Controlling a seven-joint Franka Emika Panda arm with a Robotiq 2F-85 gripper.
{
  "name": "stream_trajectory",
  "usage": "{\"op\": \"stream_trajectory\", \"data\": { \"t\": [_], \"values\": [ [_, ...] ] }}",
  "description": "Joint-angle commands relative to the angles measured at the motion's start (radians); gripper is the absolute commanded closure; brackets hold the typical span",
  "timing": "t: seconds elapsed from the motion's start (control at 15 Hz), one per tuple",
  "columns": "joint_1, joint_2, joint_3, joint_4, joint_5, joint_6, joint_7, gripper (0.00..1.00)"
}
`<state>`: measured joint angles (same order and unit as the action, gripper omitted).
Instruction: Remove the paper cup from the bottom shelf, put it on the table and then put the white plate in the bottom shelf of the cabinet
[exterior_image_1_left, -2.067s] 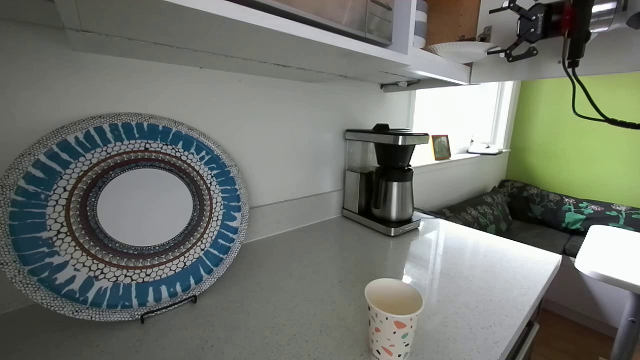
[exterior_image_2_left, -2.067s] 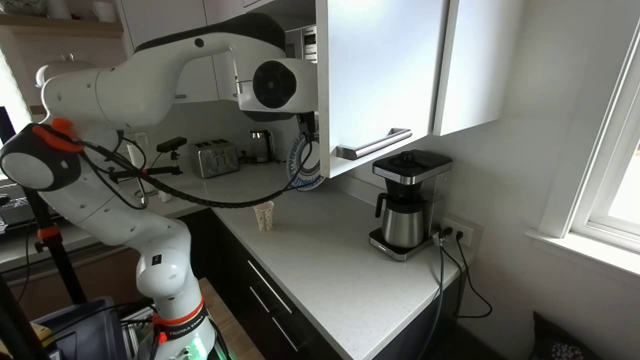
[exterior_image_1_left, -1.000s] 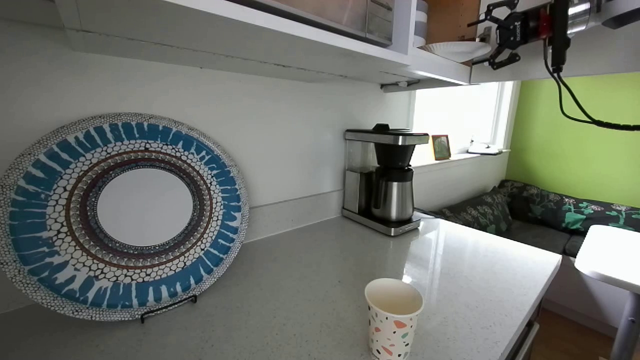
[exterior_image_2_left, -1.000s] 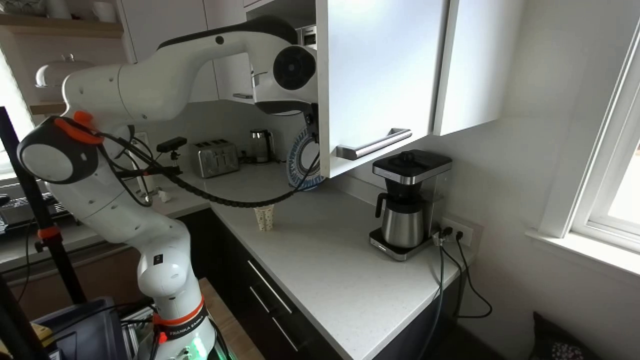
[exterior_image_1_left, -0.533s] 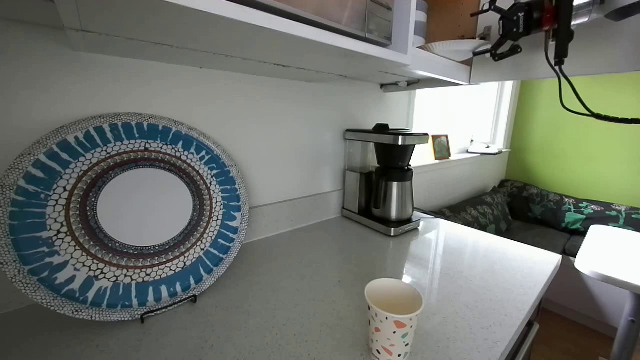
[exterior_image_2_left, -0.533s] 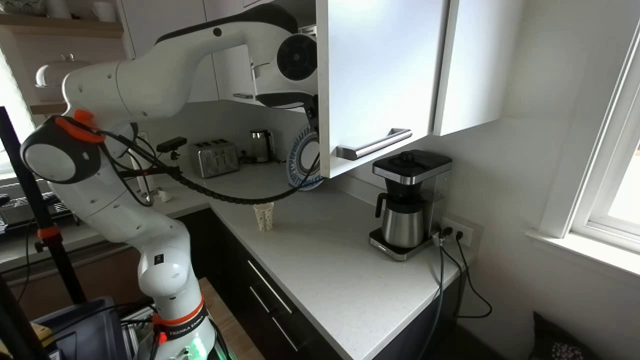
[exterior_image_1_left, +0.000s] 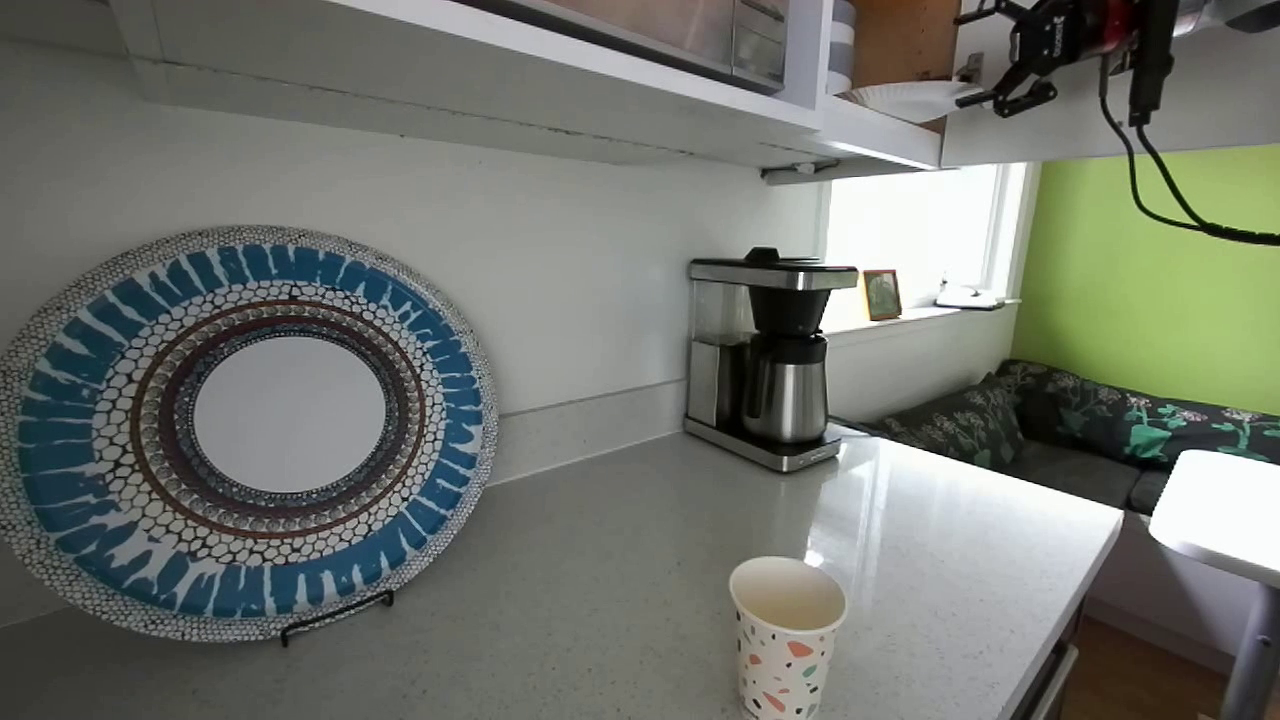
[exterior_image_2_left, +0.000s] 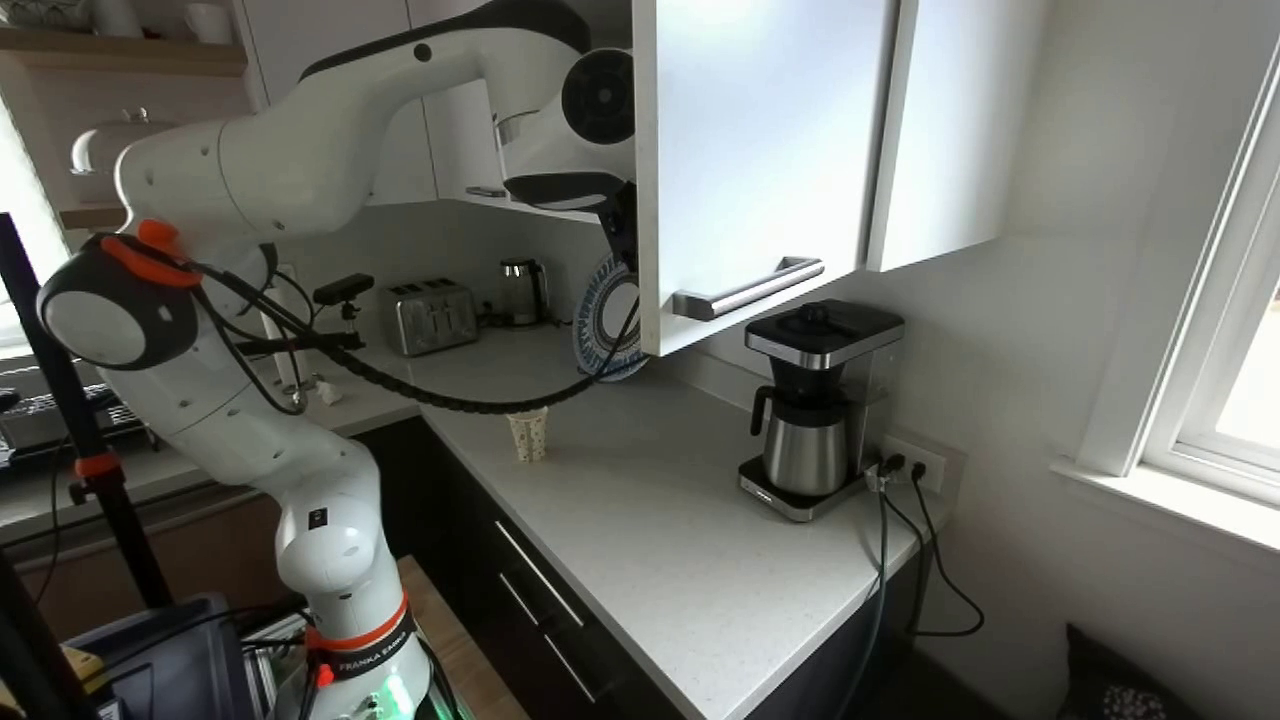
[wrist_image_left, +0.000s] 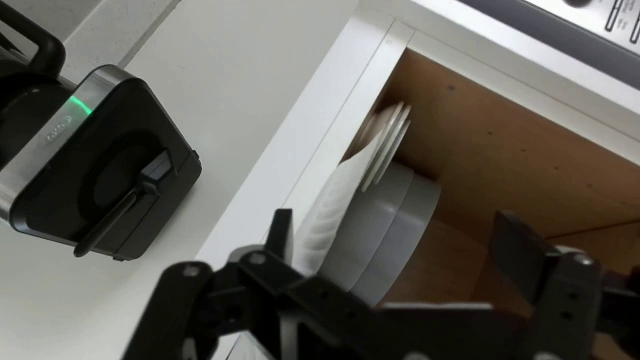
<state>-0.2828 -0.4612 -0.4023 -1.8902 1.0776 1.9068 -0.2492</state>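
One wall cabinet (exterior_image_2_left: 770, 130), white with a brown wooden panel inside, its door standing open above one pale tabletop (exterior_image_1_left: 620, 560). One white robot arm (exterior_image_2_left: 310, 150), extended to the open side. On the tabletop, from where I stand: one large patterned plate (exterior_image_1_left: 290, 415), upright, ringed in blue and brown; one coffee maker (exterior_image_1_left: 713, 385), well apart from it, holding one steel carafe (exterior_image_1_left: 785, 400). Cabinet, contents: in one compartment, a metal-framed appliance (exterior_image_1_left: 757, 45); in the next, one white plate (exterior_image_1_left: 908, 100), round and plain with a fluted rim, at the front of the bottom shelf (exterior_image_1_left: 880, 133); whether it rests fully on the board I cannot tell. Just beside it, grey-and-white banded crockery (wrist_image_left: 377, 230), single or nested unclear, and at least three thin pale rims (wrist_image_left: 392, 137). One black hand (exterior_image_1_left: 962, 60), two fingers spread wide with nothing clamped between them; the lower finger overlaps the white plate's edge in an exterior view, contact uncertain. Smaller yet, one paper cup (exterior_image_1_left: 785, 650), upright on the tabletop in both exterior views, mouth upward: tapered, cream-white, speckled orange, green and dark. In an exterior view a black cable (exterior_image_2_left: 470, 405) crosses its rim.
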Motion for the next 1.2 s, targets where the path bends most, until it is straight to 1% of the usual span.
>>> {"op": "stream_trajectory", "data": {
  "t": [0.0, 0.27, 0.73, 1.13],
  "values": [
    [-0.003, 0.023, -0.013, 0.024, -0.051, -0.062, -0.011, 0.0],
    [-0.007, 0.02, -0.01, 0.028, -0.098, -0.098, -0.017, 0.0],
    [-0.009, -0.075, 0.004, 0.025, -0.292, -0.157, -0.128, 0.0],
    [0.014, -0.207, 0.015, -0.002, -0.476, -0.118, -0.275, 0.0]
  ]
}}
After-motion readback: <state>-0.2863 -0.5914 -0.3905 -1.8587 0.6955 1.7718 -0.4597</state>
